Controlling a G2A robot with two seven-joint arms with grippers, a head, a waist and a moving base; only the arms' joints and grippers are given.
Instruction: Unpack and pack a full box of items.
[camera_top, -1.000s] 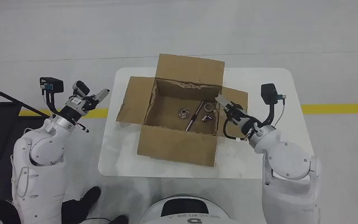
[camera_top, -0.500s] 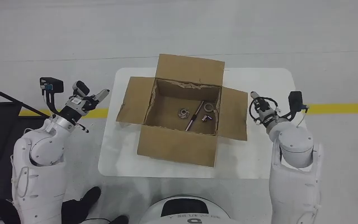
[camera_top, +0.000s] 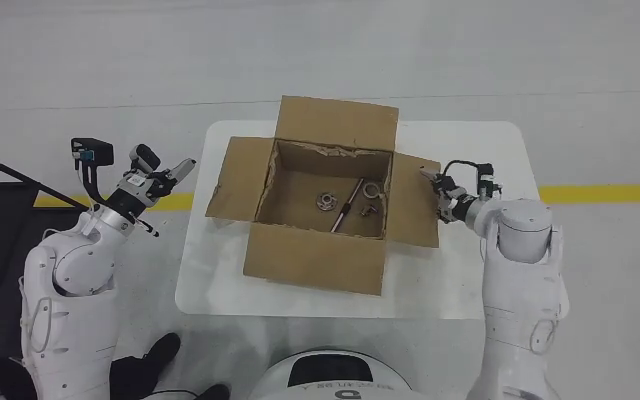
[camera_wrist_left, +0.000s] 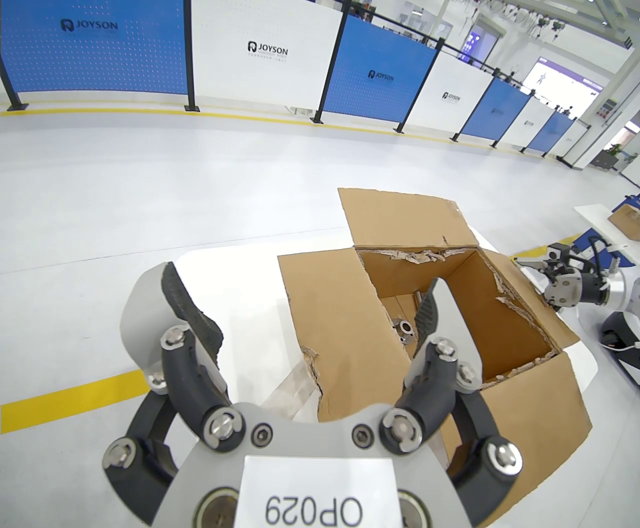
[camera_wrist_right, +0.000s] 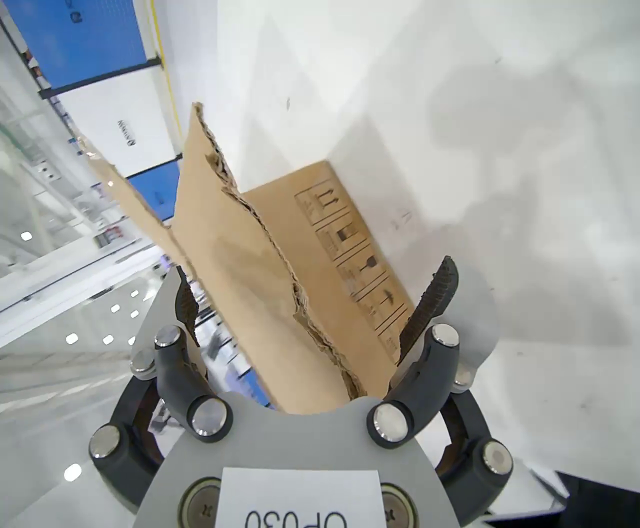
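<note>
Cardboard box (camera_top: 315, 262) is sitting mid-frame, parts (camera_top: 327, 202) inside. Right gripper (camera_wrist_right: 315, 280), lowered beside it, is now straddling the right-hand flap (camera_top: 415, 200), fingers spread, suggesting closing is beginning; left gripper (camera_wrist_left: 305, 290) is waiting agape at the left edge.

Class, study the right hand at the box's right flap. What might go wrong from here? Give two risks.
The right hand is open with the right flap between its fingers; that flap's edge is ragged, so pinching and pulling may tear it further. The left hand hangs open away from the box, so nothing steadies it; a tug could slide the box and jostle the metal parts inside.
</note>
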